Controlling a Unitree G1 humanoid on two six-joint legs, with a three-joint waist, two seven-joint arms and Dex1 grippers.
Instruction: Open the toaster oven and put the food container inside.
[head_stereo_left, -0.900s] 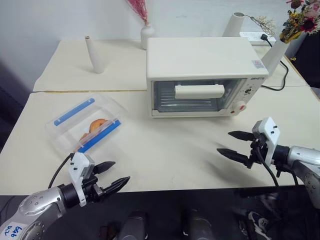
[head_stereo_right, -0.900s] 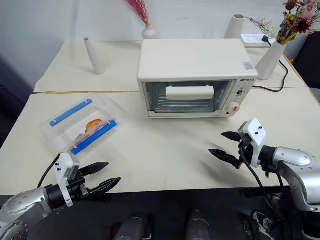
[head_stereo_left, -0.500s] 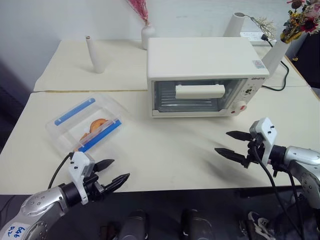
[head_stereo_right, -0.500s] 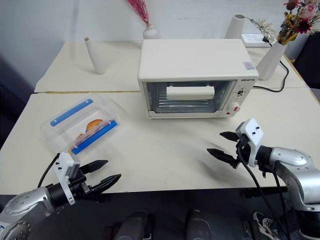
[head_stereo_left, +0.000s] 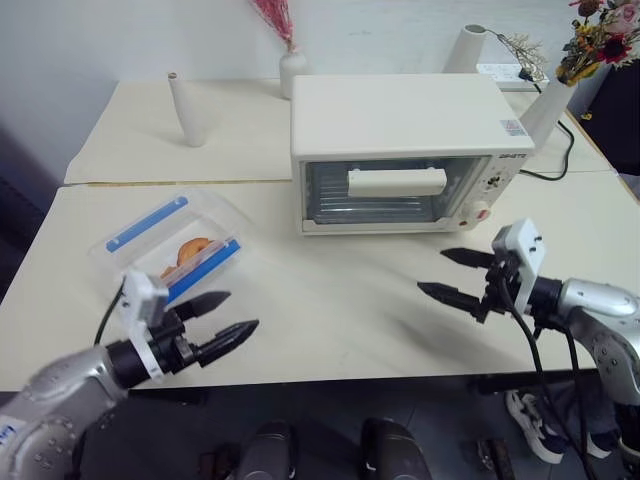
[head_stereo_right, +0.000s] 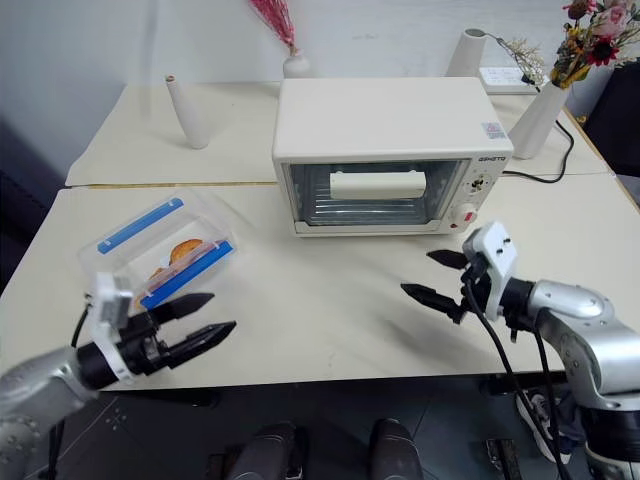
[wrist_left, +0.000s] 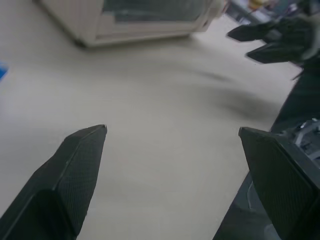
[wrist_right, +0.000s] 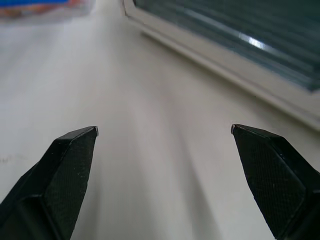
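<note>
The cream-white toaster oven (head_stereo_left: 400, 150) stands at the middle back of the table with its glass door shut and its bar handle (head_stereo_left: 397, 181) across the front. The clear food container (head_stereo_left: 170, 248), with blue clip strips and orange-brown food inside, lies on the table to the oven's left. My left gripper (head_stereo_left: 222, 318) hovers open over the near edge, just in front of the container, holding nothing. My right gripper (head_stereo_left: 448, 275) is open and empty, in front of the oven's lower right corner. The left wrist view also catches the oven (wrist_left: 135, 20) and the right gripper (wrist_left: 272, 42).
A slim white bottle vase (head_stereo_left: 186, 110) stands at the back left, a small vase of pink stems (head_stereo_left: 292, 60) behind the oven, and flower vases (head_stereo_left: 560, 85) with a power strip (head_stereo_left: 505, 72) and black cable at the back right. The table (head_stereo_left: 330, 300) is bare between the grippers.
My right gripper has moved a little forward toward the oven. My left gripper has risen and shifted slightly toward the container. Both stay open.
</note>
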